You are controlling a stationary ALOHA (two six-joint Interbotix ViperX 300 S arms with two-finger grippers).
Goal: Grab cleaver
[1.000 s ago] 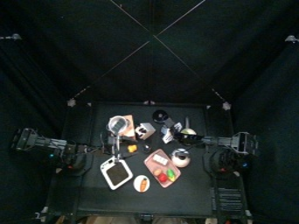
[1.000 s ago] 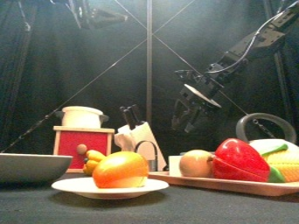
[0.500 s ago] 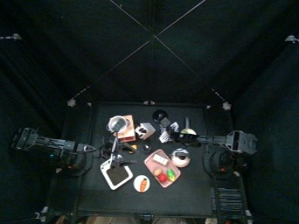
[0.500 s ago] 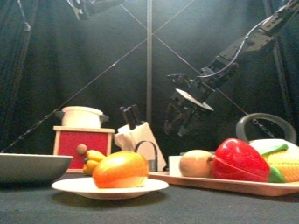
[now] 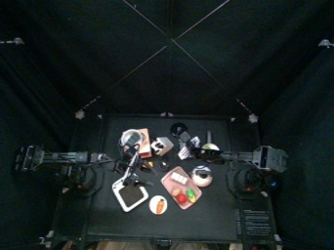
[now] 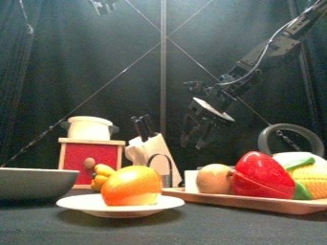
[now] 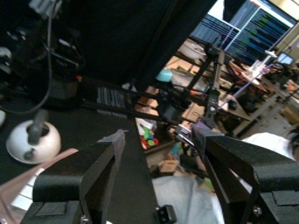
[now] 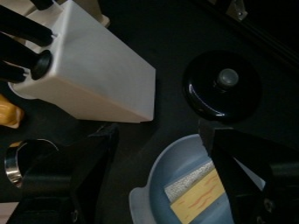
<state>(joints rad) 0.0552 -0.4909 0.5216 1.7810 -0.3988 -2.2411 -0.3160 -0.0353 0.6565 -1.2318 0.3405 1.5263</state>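
Note:
A white knife block (image 6: 156, 153) stands mid-table with several black handles (image 6: 143, 123) sticking out of it. I cannot tell which handle is the cleaver's. The block also shows in the top view (image 5: 162, 146) and the right wrist view (image 8: 91, 77), with its handles (image 8: 24, 45) at one end. My right gripper (image 6: 194, 134) hangs open just right of the block and a little above it; it also shows in the right wrist view (image 8: 158, 171). My left gripper (image 7: 173, 179) is open and empty, raised high and pointing past the curtains into a room.
A red box with a white pot (image 6: 90, 148) stands left of the block. An oblong fruit lies on a plate (image 6: 122, 207) in front, beside a grey bowl (image 6: 32, 180). A tray (image 6: 243, 202) holds a red pepper. A black lid (image 8: 222, 83) and a blue plate (image 8: 193, 188) lie near the block.
My right gripper has moved left toward the knife block, then nearly stopped. My left arm has shifted, its gripper moving up, mostly out of the top of the front view.

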